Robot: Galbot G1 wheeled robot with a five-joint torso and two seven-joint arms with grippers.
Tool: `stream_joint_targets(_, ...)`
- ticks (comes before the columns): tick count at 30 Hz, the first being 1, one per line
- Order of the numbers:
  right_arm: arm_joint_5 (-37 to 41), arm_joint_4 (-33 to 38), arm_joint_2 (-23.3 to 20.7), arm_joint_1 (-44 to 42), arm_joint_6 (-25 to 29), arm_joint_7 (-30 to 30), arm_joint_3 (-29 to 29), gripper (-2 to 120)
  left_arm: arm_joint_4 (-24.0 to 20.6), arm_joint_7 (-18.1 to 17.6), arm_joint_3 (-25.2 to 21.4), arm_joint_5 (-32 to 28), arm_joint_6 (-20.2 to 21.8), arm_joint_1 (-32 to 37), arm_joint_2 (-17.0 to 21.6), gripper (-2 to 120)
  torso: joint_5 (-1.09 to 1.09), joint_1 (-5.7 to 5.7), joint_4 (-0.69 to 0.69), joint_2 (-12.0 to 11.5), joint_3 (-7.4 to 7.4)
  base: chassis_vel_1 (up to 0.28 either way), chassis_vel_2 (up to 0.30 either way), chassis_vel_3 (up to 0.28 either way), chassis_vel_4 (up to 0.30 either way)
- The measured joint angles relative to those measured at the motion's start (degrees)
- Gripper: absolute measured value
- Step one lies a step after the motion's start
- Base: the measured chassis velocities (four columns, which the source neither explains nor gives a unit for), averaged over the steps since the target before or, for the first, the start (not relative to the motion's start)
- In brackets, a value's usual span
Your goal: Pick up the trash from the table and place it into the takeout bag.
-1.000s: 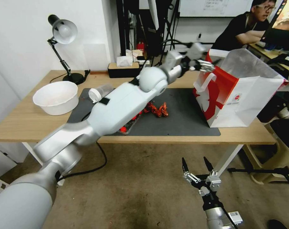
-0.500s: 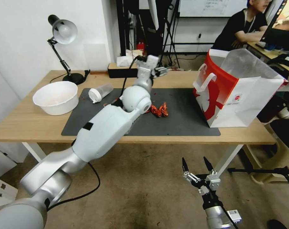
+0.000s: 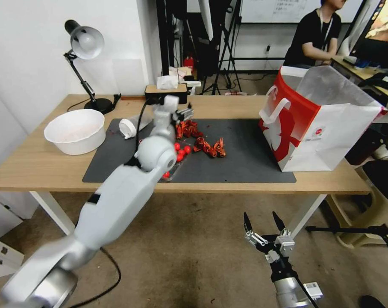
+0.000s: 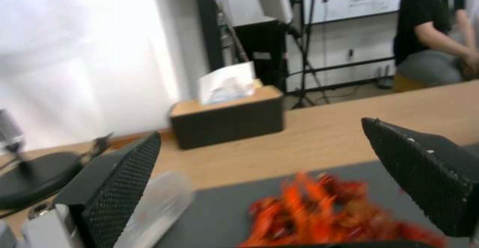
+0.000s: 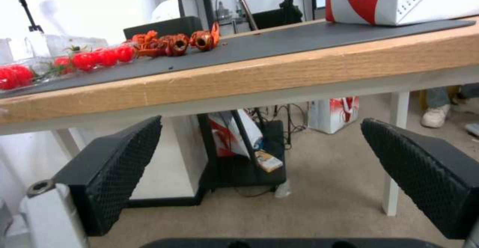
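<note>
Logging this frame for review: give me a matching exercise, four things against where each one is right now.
Things:
1. bowl
2. bag
3. left end effector
4. right end effector

Places:
a. open, low in front of the table, below its top
b. upright at the mat's right end
c. on bare wood left of the mat
d. open, over the red scraps

Pairs: 1-c, 2-b, 3-d, 4-a

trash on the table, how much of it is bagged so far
Cannot see inside the takeout bag. In hand: nothing; the left gripper hovers with open jaws over the red shell scraps on the mat. Left: those scraps, the white bowl, the tipped clear cup, red tomatoes. The right gripper waits below the table.
</note>
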Motion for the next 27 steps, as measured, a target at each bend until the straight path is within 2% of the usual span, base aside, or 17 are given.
stream_joint_targets(3,-0.17,0.04,0.19,-0.17,0.00,-0.07,-0.11,100,-3.25,0.88,-4.20,1.91,-1.02,5.11,1.21,100,0.01,0.00,0.00,0.00,0.00,0.000,0.000,0.000,0.000)
stream_joint_targets(11,-0.72,0.51,0.52,-0.68,0.09,-0.19,-0.16,100,-8.15,1.85,-9.40,3.99,-4.12,15.04,3.92,100,0.01,0.00,-0.01,0.00,0.00,0.000,0.000,0.000,0.000)
stream_joint_targets(18,-1.28,0.83,0.76,-0.92,0.14,-0.20,-0.26,100,-10.74,2.17,-13.14,4.89,-6.28,22.70,4.47,100,0.01,0.00,0.00,0.00,-0.01,0.000,0.000,0.000,0.000)
stream_joint_targets(21,-1.40,0.87,0.89,-1.04,0.16,-0.22,-0.33,100,-12.82,2.70,-15.70,5.44,-7.41,27.98,4.48,100,0.02,0.00,0.00,0.00,-0.01,0.000,0.000,0.000,0.000)
stream_joint_targets(27,-1.53,0.94,0.92,-1.07,0.18,-0.24,-0.37,100,-15.04,3.26,-18.57,6.21,-8.66,32.71,3.91,100,0.01,0.00,-0.01,0.00,0.00,0.000,0.000,0.000,0.000)
